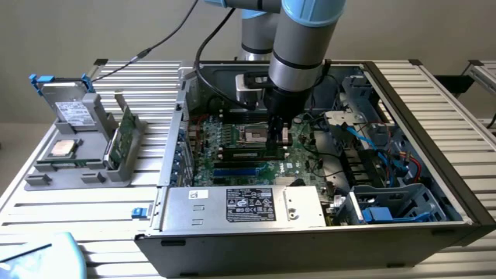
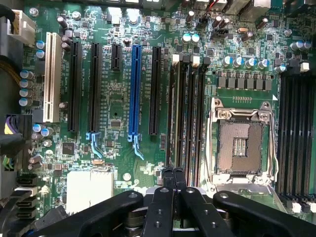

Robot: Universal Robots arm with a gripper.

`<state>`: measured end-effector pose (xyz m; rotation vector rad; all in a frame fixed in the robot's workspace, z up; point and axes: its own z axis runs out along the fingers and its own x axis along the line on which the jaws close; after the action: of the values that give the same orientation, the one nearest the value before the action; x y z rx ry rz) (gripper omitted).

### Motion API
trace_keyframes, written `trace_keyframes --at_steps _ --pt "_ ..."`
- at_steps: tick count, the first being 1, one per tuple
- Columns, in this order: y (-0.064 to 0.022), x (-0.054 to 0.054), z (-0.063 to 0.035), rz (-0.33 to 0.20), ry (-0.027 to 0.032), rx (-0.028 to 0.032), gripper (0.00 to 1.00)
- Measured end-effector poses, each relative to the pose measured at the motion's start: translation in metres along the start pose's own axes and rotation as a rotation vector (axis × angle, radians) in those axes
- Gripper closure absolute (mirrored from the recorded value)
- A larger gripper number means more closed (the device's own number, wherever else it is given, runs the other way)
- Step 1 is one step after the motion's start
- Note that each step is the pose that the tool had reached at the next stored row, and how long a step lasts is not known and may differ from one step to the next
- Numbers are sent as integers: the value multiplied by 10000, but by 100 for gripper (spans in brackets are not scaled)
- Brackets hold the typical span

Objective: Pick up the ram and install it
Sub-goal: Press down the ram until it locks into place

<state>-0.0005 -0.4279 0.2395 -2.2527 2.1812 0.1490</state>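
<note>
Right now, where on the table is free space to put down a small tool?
Free: the ribbed table in front of the grey parts tray, up to the computer case, and the strip behind the tray. Crowded: inside the case, where the end effector hangs over the motherboard.

The arm points straight down, claw (image 2: 173, 180) seemingly shut.

Grey cylindrical robot arm (image 1: 298, 55) with a pale blue joint cap at its top and a dark ribbed band lower down, ending in a black wrist block. Black cables (image 1: 203, 43) loop beside the arm, above the open grey computer case (image 1: 310, 244). Black matte two-finger gripper (image 2: 173, 190) has thick linkage bars with round screw heads.
</note>
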Motion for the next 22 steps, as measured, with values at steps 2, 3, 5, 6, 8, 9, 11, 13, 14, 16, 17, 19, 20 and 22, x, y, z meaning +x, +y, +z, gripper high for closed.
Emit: trace_keyframes --at_steps 2,3,5,6,8,9,11,13,14,16,17,19,20,22 --pt "-1 -7 3 60 -5 9 89" --pt "-1 -12 4 99 -7 12 89" --pt "-1 -13 6 138 -9 16 89" --pt "-2 -13 10 149 -13 17 89" --pt "-2 -13 18 159 -13 17 89" --pt "-2 -12 20 164 -10 17 89" --pt "-2 -12 25 171 -11 18 89" --pt "-3 -12 32 182 -14 19 89" --pt "-3 -11 37 188 -14 20 89" --pt "-4 -11 47 200 -15 20 89" --pt "-4 -10 53 208 -15 21 89" --pt "-5 -9 64 222 -16 22 89" --pt "-5 -9 69 230 -16 22 89" --pt "-5 -8 74 248 -16 23 89"
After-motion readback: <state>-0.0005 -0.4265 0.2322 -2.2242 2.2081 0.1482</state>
